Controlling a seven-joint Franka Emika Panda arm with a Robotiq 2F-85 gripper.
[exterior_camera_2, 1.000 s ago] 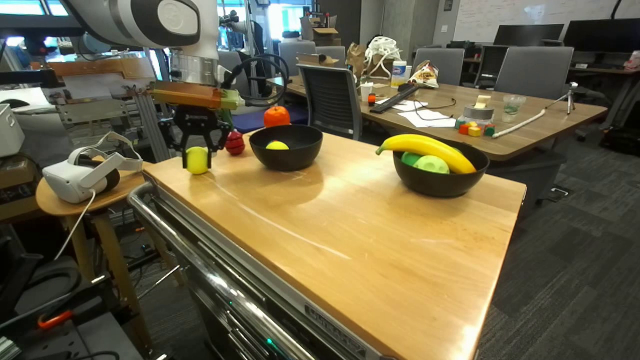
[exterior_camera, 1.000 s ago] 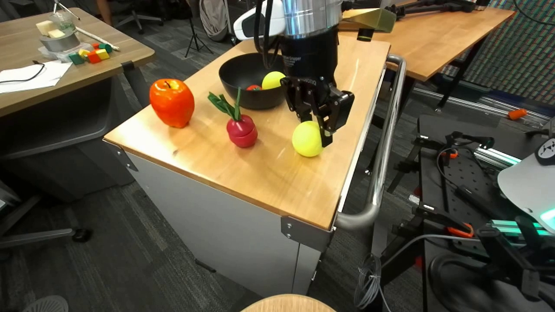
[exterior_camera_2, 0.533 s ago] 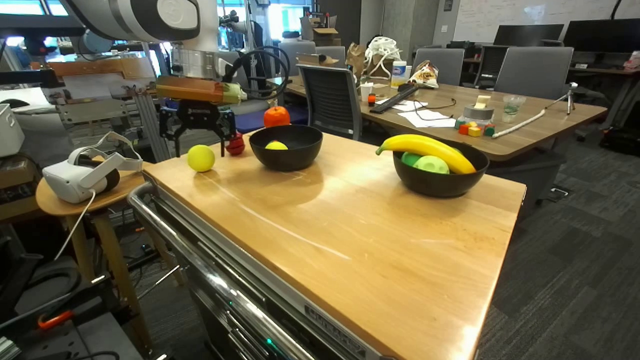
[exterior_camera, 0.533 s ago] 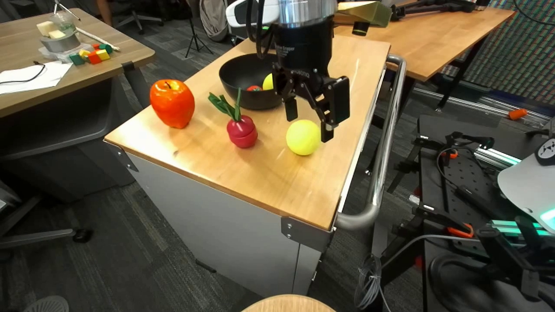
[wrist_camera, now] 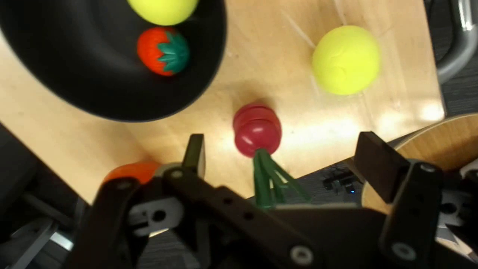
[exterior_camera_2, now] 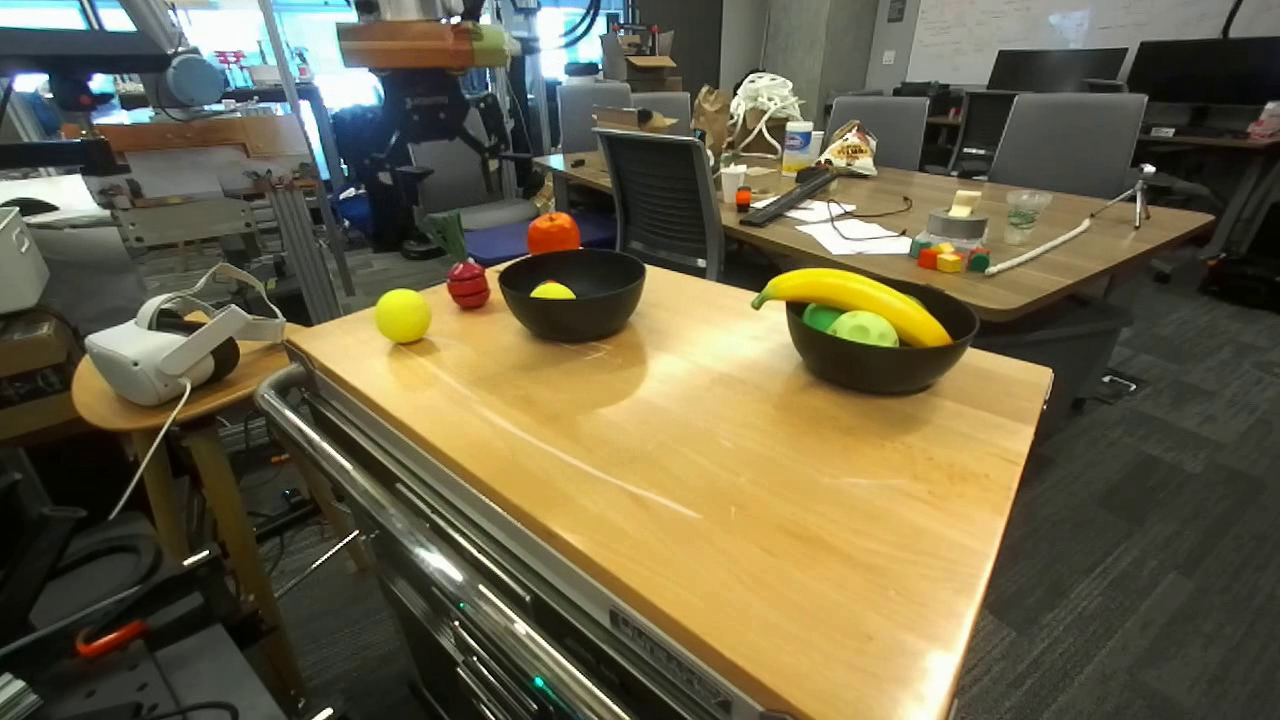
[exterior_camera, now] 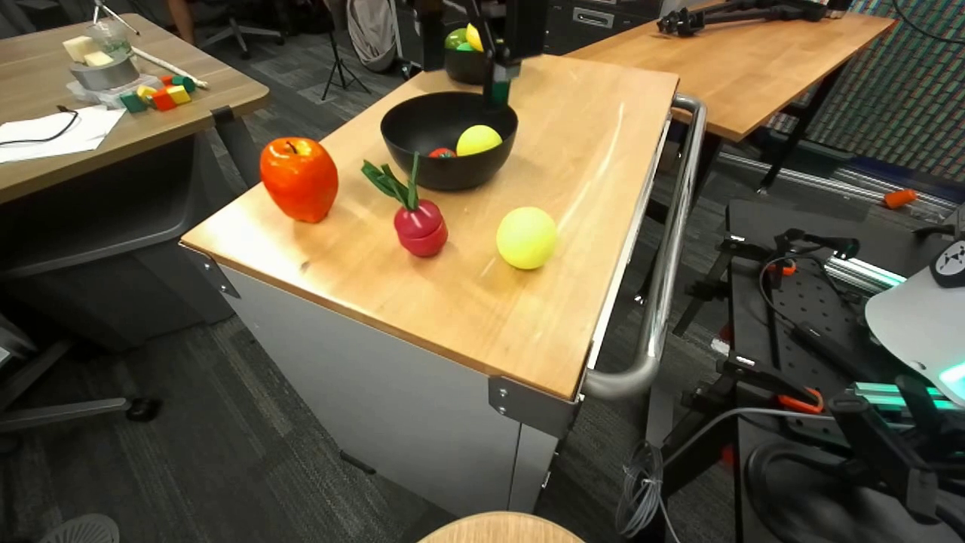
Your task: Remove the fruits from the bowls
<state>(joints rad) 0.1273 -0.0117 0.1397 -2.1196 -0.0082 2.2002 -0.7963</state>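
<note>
Prob. feels light, hard + slick: pinch toy strawberry (wrist_camera: 162, 51) in black bowl (wrist_camera: 101, 89) by fat red sides. See end effector (wrist_camera: 282, 147) spread wide, w/ nothing held.

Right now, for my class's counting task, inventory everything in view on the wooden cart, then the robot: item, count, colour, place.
Strawberry bowl: 1, black, on cart
Banana bowl: 1, black, on cart
Strawberry: 1, red and green, in strawberry bowl
Balls: 2, yellow, one on cart, one in strawberry bowl
Banana: 1, yellow, across banana bowl
Green fruits: at least 2, green, in banana bowl
Apple-like fruit: 1, orange-red, on cart
Radish: 1, red, green leaves, on cart
Gripper: 1, black, open, higher than both bowls
</note>
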